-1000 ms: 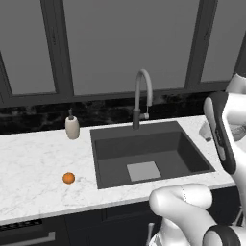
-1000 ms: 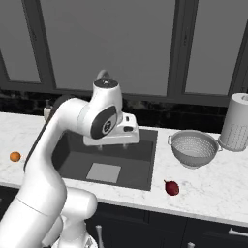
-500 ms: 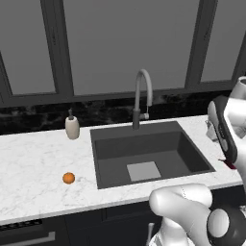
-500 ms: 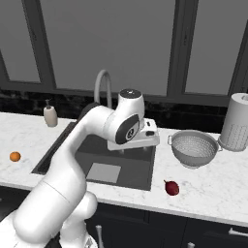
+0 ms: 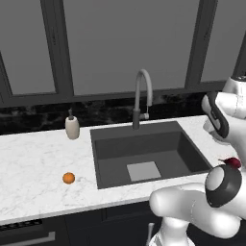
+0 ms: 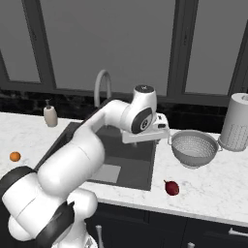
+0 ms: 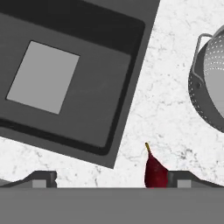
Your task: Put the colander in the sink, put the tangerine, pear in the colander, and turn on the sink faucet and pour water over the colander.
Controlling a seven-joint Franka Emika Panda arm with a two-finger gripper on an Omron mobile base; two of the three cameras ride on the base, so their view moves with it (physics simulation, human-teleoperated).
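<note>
The silvery perforated colander [image 6: 194,147] stands on the white marble counter right of the sink [image 6: 131,167]; the hand view catches its rim and one handle [image 7: 209,89]. A dark red pear [image 6: 171,188] lies on the counter in front of it, close to the front edge, and shows low between my fingertips [image 7: 155,171]. My gripper [image 6: 145,140] hangs open over the sink's right rim, left of the colander, holding nothing; its fingertips [image 7: 43,178] stand wide apart. The orange tangerine [image 5: 68,178] rests on the counter left of the sink [image 5: 115,161]. The grey gooseneck sink faucet [image 5: 142,96] rises behind the basin, with no water running.
A beige soap dispenser [image 5: 72,127] stands at the back left of the sink. A tall pale perforated canister [image 6: 237,122] stands just right of the colander. Dark windows and a black backsplash close off the counter's rear. My own arm arches over the basin.
My hand has swung to the right, from above the middle of the sink to its right rim, nearer the colander. The jaws stayed open; the fruits and colander have not moved.
</note>
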